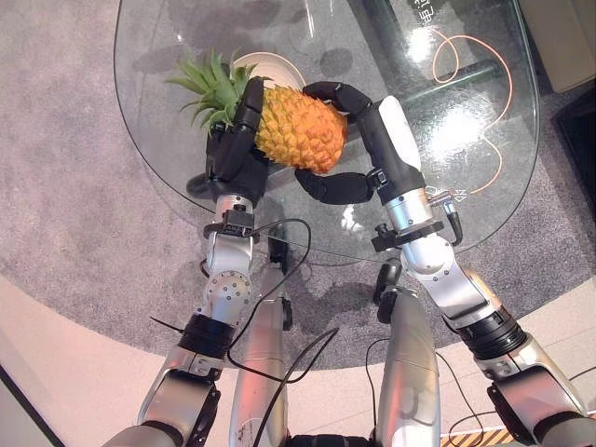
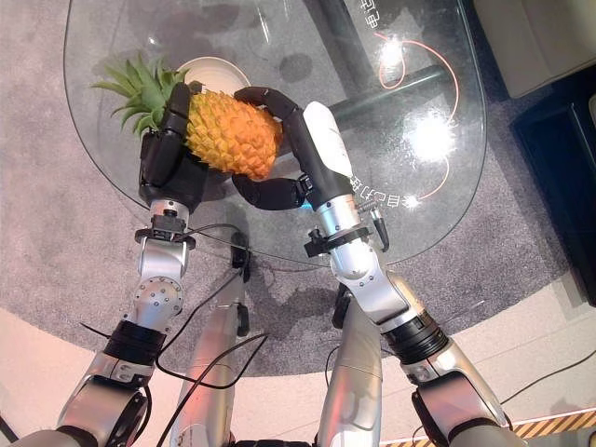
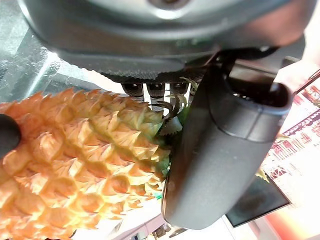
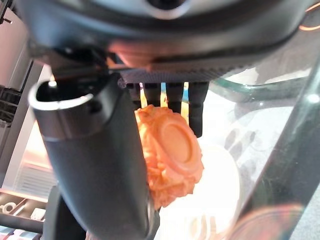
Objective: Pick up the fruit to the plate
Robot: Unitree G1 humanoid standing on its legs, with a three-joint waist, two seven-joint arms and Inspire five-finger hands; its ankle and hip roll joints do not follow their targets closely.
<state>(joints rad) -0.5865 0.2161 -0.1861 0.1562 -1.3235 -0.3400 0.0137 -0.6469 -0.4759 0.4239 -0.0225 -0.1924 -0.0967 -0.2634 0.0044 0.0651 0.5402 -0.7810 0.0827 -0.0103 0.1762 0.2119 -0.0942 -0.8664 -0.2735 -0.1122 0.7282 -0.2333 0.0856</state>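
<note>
An orange pineapple (image 1: pixel 298 128) with a green leafy crown (image 1: pixel 209 84) hangs above the glass table, held in my right hand. My left hand (image 1: pixel 235 149) is open around the crown end, thumb over the top and fingers beneath. My right hand (image 1: pixel 358 149) wraps the blunt base end, fingers on the far side and thumb on the near side. The left wrist view shows the scaly skin (image 3: pixel 75 165) against that hand's thumb (image 3: pixel 220 165). In the right wrist view the fruit's round base (image 4: pixel 172 150) sits between thumb and fingers. A cream plate (image 2: pixel 216 73) lies on the table just beyond the pineapple, partly hidden by it.
The round glass table (image 1: pixel 466 84) carries an orange line drawing and print at its far right. Grey carpet (image 1: pixel 65 186) surrounds it, with a pale floor band nearer me. A dark cabinet (image 2: pixel 568 158) stands at the right edge.
</note>
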